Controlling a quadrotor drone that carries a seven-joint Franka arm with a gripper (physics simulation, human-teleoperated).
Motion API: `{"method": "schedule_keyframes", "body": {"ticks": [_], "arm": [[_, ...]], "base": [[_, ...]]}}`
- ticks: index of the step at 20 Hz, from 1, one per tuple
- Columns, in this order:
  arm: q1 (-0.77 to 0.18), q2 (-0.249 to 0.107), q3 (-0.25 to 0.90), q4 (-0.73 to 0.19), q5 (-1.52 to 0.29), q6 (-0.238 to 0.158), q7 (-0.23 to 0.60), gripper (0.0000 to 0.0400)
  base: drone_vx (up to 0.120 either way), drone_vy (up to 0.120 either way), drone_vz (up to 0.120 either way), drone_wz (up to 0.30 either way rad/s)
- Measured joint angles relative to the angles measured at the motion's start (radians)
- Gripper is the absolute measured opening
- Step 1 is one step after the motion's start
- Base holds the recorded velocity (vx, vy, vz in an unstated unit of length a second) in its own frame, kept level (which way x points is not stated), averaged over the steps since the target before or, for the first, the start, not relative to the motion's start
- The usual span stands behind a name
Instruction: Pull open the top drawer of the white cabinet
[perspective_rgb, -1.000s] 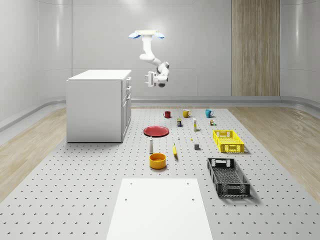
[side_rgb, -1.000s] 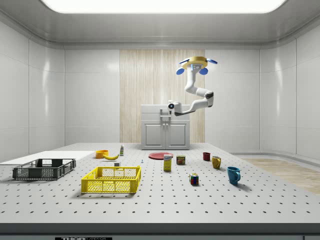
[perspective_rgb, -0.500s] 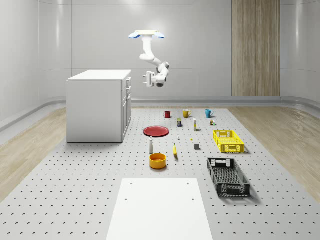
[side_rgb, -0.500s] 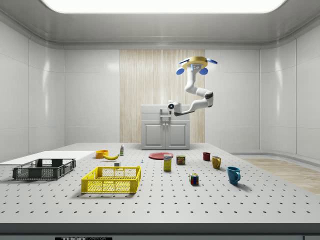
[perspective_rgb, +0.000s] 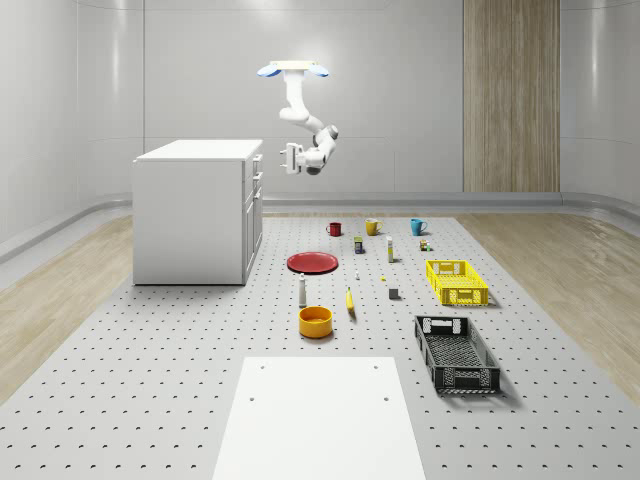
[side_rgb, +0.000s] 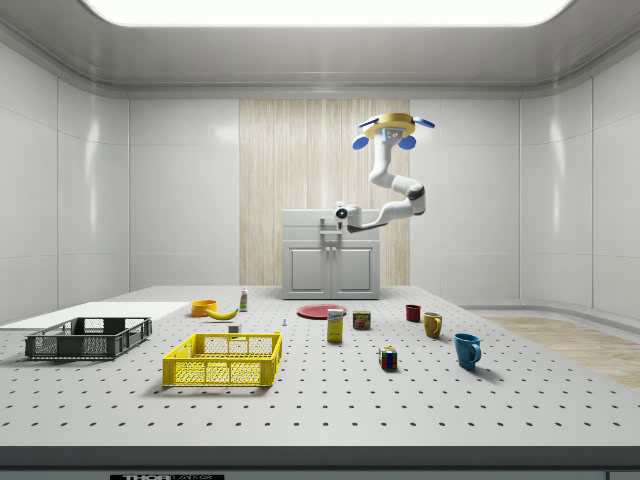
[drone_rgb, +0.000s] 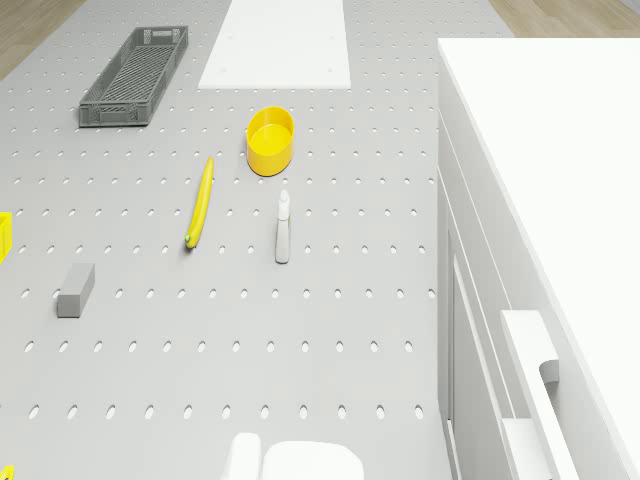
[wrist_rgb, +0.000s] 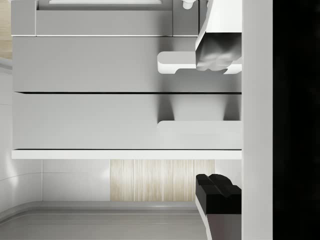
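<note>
The white cabinet (perspective_rgb: 193, 212) stands at the whole-scene view's left, its drawers on the face toward the robot. The drone (perspective_rgb: 293, 69) hovers high beside that face, over the table. Its arm bends down and holds the gripper (perspective_rgb: 288, 157) level with the top drawer, a short gap away from it. In the wrist view the gripper (wrist_rgb: 220, 122) is open, one fingertip (wrist_rgb: 216, 55) on each side of the top drawer's handle (wrist_rgb: 197, 128) in the picture. The drawer front (wrist_rgb: 85, 121) sits flush. In the side view the gripper (side_rgb: 327, 231) hangs before the cabinet (side_rgb: 331, 262).
On the table lie a red plate (perspective_rgb: 313, 262), a yellow bowl (perspective_rgb: 315, 321), a banana (perspective_rgb: 350, 300), a small bottle (perspective_rgb: 303, 291), three mugs (perspective_rgb: 372, 227), a yellow crate (perspective_rgb: 456, 281), a black crate (perspective_rgb: 456, 352) and a white mat (perspective_rgb: 317, 418).
The gripper has moved toward the cabinet's drawer face, to the whole-scene view's left, and slightly up. The drone has stayed in place.
</note>
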Motion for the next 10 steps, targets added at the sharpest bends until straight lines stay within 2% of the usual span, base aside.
{"method": "schedule_keyframes", "body": {"ticks": [4,10], "arm": [[0.014,0.011,0.033,-0.018,0.037,0.039,-0.014,0.0305],[0.028,0.027,0.065,-0.032,0.077,0.075,-0.031,0.0305]], "base": [[0.000,0.000,0.000,0.000],[0.000,0.000,0.000,0.000]]}}
